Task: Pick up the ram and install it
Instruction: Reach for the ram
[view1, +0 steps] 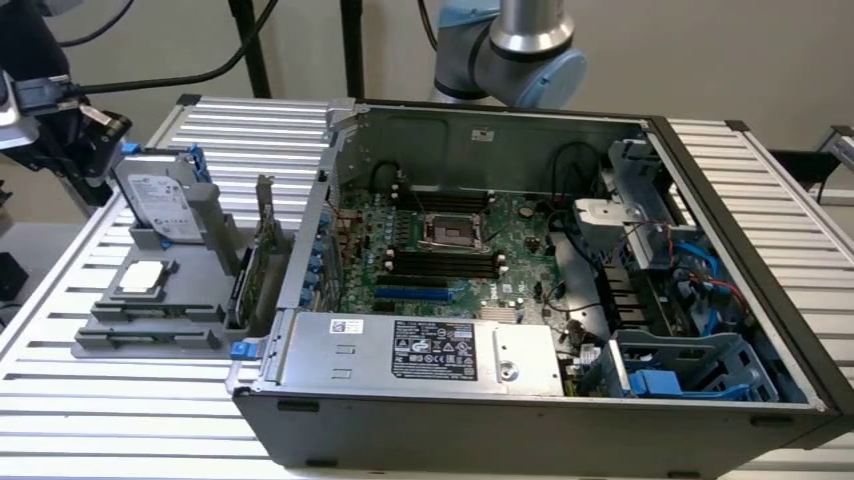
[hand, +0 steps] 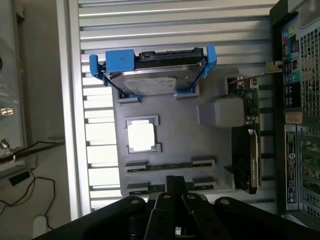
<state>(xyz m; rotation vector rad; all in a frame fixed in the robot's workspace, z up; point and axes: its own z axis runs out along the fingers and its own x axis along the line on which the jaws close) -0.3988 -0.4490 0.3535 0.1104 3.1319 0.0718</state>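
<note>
Plainly, the gripper (hand: 175, 189) hung over the near end of the grey tray (hand: 185, 145), its fingers pressed together with nothing seen between them. The ram (hand: 169, 166) lay just beyond the fingertips, apart from them, on edge in its tray rail, with its long axis crosswise to the gripper's reach. Farther along the tray stood the hard drive (hand: 155, 75). In the exterior view the ram's axis ran nine to three o'clock, about parallel to the black motherboard slots (view1: 441, 262), which sat at three o'clock from the tray.
</note>
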